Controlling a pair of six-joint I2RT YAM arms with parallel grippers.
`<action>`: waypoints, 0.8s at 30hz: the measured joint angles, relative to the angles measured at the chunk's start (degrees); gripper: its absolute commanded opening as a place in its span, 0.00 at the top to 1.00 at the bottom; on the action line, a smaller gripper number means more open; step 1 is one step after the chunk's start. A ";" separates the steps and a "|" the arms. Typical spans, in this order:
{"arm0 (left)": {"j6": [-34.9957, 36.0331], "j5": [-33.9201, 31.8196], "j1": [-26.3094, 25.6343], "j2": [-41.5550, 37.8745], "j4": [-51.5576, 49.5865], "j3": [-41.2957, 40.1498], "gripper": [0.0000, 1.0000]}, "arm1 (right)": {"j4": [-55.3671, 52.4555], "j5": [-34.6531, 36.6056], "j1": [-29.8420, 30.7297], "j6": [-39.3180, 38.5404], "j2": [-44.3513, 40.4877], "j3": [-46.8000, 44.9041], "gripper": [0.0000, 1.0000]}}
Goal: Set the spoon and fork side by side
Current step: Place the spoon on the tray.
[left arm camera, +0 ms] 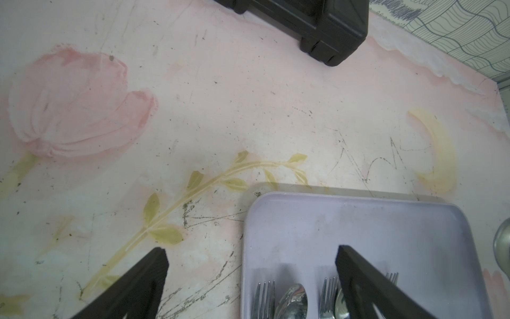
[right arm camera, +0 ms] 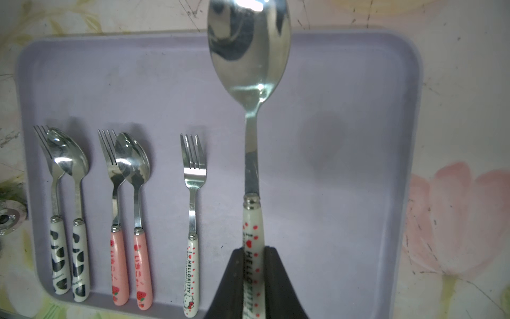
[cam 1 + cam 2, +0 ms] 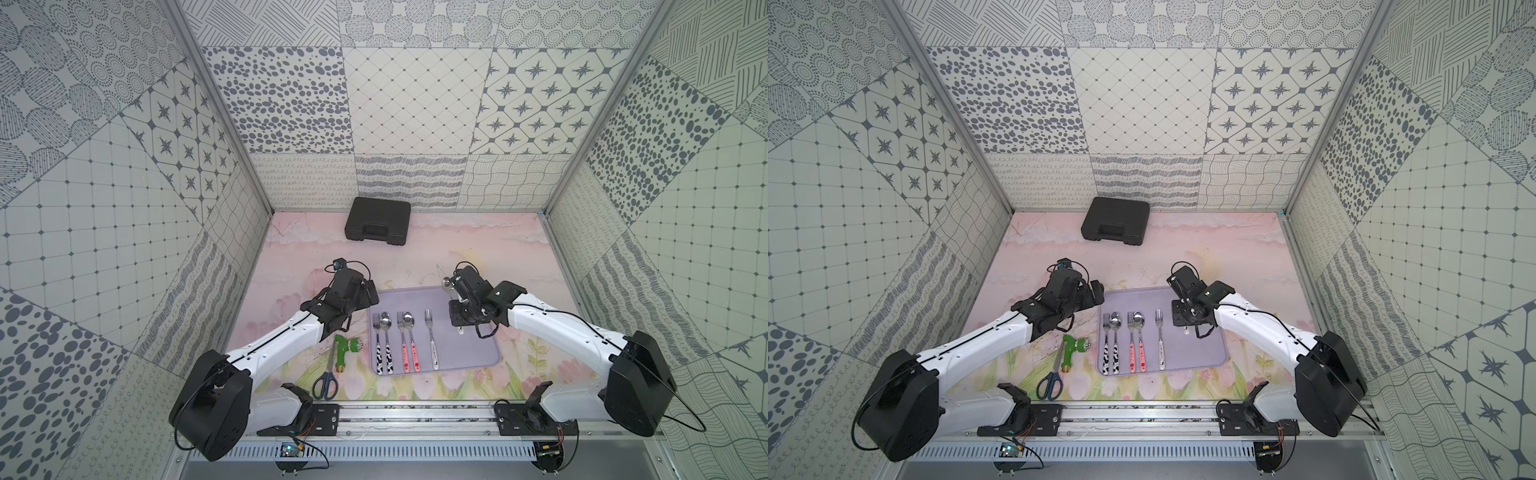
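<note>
Right wrist view: clamped on the white, red-dotted ceramic handle of a steel spoon [image 2: 251,154], right pincer [image 2: 252,250] aloft over the flat lilac plastic tray [image 2: 345,82]. Bowl jutting straight ahead of the jaws, apparently clear of the tray floor, judging by the soft shadow beneath. Just beside the jaws, on the side facing the left arm, lying flat and partnerless: matching white-handled steel fork [image 2: 193,221]. Farther out on that same side, pink strawberry-handled pair [image 2: 129,207], heads touching, then cow-patterned pair [image 2: 69,207] near the tray's rim. Well beyond those, at the tray's far side, left pincer [image 1: 249,248] spread wide, holding nothing.

Likely pitfalls from here:
- Grip on a glossy handle well behind the heavy bowl, so a possible swivel or slip while lowering.
- Release from too high, then a bounce or roll onto the tines.
- Too much sideways travel, and a knock to the fork.
- Too little travel, and a gap too wide to read as a pair.
- Spoon skewed rather than parallel.
</note>
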 measured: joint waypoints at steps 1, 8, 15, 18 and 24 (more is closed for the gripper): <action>0.00 -0.07 0.00 -0.13 0.00 0.00 0.00 | 0.20 0.04 0.70 0.87 -0.59 -1.11 0.97; 0.00 -0.76 0.00 -1.09 0.00 0.00 0.00 | 2.56 0.48 6.25 6.45 -3.08 -7.72 0.97; 0.00 -1.03 0.00 -1.66 0.00 0.00 0.01 | 5.84 1.22 11.13 11.65 -3.08 -11.47 0.97; 0.00 -1.05 0.00 -1.77 -0.02 0.00 0.00 | 6.88 1.44 12.46 13.44 -3.08 -12.46 0.97; 0.00 -1.07 0.00 -1.77 0.00 0.00 0.00 | 9.27 1.44 14.47 16.55 -3.08 -14.51 0.97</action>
